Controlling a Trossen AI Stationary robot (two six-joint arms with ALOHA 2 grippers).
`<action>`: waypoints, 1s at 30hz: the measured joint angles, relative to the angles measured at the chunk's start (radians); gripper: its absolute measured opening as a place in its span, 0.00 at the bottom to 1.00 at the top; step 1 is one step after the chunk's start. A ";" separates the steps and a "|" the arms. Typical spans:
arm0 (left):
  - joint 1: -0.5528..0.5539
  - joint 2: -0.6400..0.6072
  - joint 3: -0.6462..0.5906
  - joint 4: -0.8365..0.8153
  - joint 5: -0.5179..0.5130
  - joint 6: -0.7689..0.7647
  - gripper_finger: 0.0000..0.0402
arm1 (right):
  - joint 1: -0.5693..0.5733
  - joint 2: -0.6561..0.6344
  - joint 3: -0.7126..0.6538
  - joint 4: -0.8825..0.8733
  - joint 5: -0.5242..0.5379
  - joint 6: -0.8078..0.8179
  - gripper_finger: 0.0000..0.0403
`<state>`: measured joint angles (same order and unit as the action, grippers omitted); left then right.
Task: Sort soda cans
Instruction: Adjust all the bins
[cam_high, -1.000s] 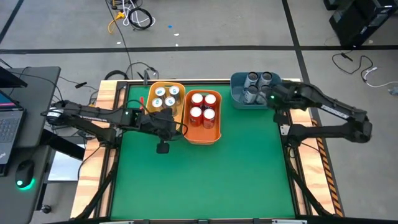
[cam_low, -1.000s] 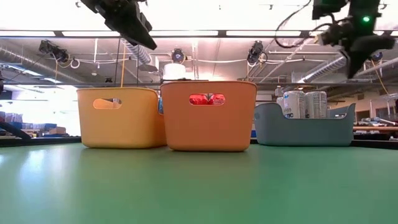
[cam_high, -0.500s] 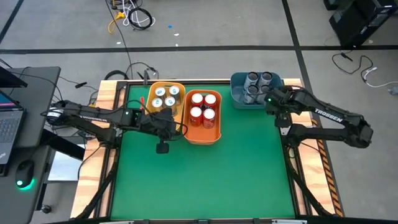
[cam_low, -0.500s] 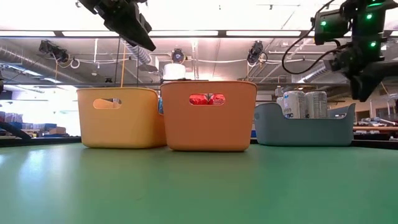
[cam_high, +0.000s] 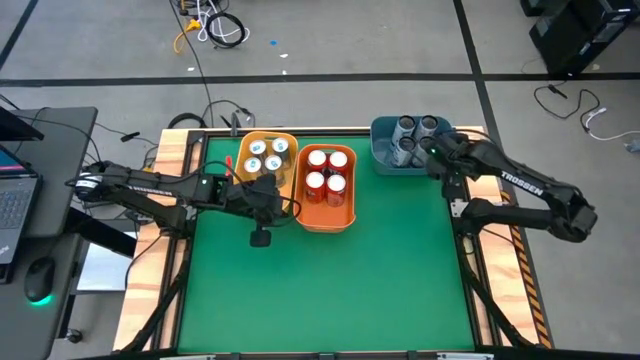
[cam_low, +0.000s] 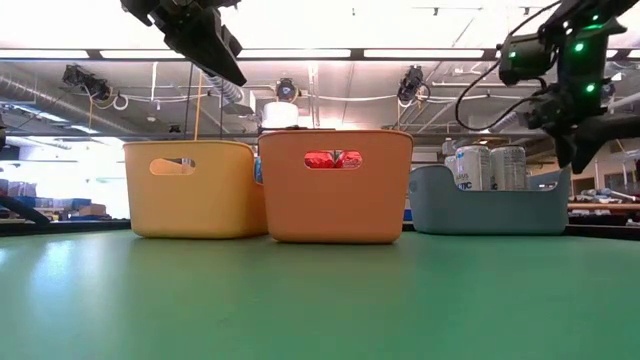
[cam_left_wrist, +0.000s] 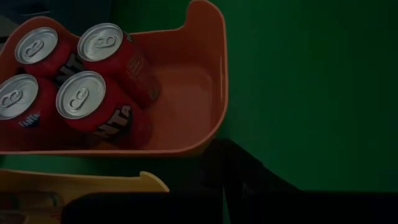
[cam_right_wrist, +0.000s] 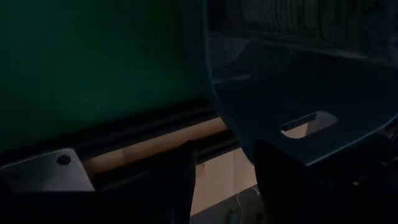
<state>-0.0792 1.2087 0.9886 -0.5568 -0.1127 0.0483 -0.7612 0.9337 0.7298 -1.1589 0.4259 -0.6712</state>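
Soda cans stand sorted in three bins at the table's far side. Silver, teal-marked ones are in the yellow bin (cam_high: 268, 155), red ones (cam_left_wrist: 93, 99) in the orange bin (cam_high: 342, 215), and silver-white, blue-printed ones (cam_high: 412, 135) in the blue bin (cam_low: 490, 210). My left gripper (cam_low: 235, 65) hangs shut and empty above the near ends of the yellow and orange bins. My right gripper (cam_right_wrist: 225, 180) is open and empty, and hovers (cam_low: 585, 145) over the blue bin's near right corner (cam_high: 437, 163).
The three bins stand side by side along the far edge. Green mat (cam_high: 330, 290) stretches from them to the near edge. A wooden frame (cam_high: 515, 250) borders the table. A laptop and a mouse (cam_high: 38, 270) lie off the table at the left.
My right gripper has come down toward the blue bin's right end and has rolled about its own axis. My left arm has kept still.
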 joint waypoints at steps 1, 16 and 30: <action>0.000 0.000 0.000 0.000 0.000 0.000 0.00 | -0.009 0.009 -0.006 0.012 0.000 -0.003 0.36; 0.000 0.000 0.000 -0.011 -0.003 -0.008 0.00 | -0.008 0.030 -0.011 0.029 0.003 -0.045 0.03; 0.001 0.000 0.000 -0.011 -0.007 -0.008 0.00 | 0.026 0.029 -0.010 0.005 -0.049 0.023 0.01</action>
<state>-0.0784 1.2087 0.9886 -0.5682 -0.1199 0.0406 -0.7347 0.9628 0.7200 -1.1536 0.3769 -0.6483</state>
